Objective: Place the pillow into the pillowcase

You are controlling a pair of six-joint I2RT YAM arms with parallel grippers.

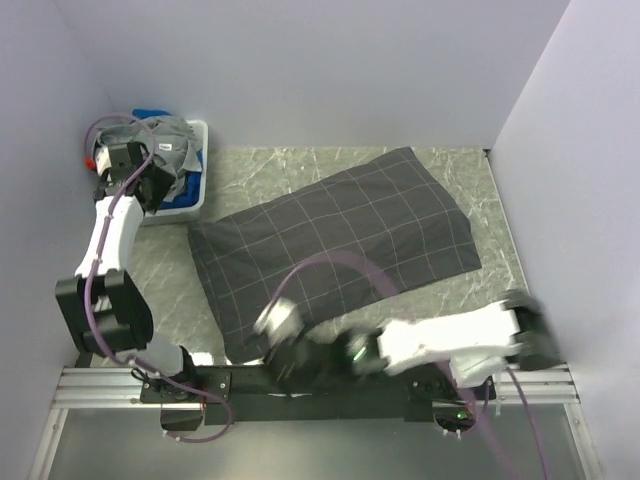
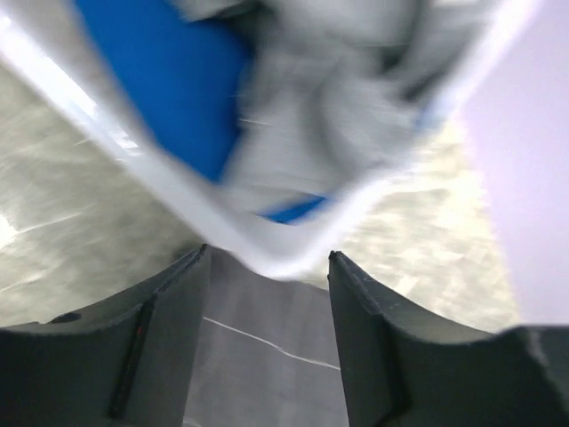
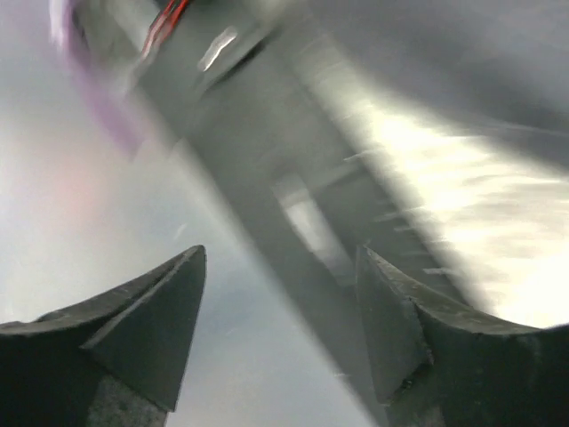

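table [image 1: 300,165]: grey marbled top, walled in pale panels.

pillowcase [image 1: 340,240]: dark charcoal with thin pale grid, spread flat on the table on a slant, one end toward the far right, the other toward the near left. it takes up most of the middle. pillow: no cream surface shows in any view; cannot tell whether it sits inside the pillowcase.

right arm [image 1: 450,340]: lies along the near edge of the pillowcase, reaching leftward toward its near-left corner, motion-blurred.

left arm [image 1: 105,235]: stretched away to the left of the pillowcase, its wrist at the bin.

bin [image 1: 195,190]: white, just off the pillowcase's far-left corner, holding blue and grey cloth.

left gripper [image 2: 267,253]: fingers apart, nothing between them. the bin's white rim crosses just ahead of the tips; grey cloth with one thin pale line lies below the gap.

right gripper [image 3: 283,258]: fingers apart, gripping nothing. view heavily smeared, with only a dark beam and a bright streak ahead.
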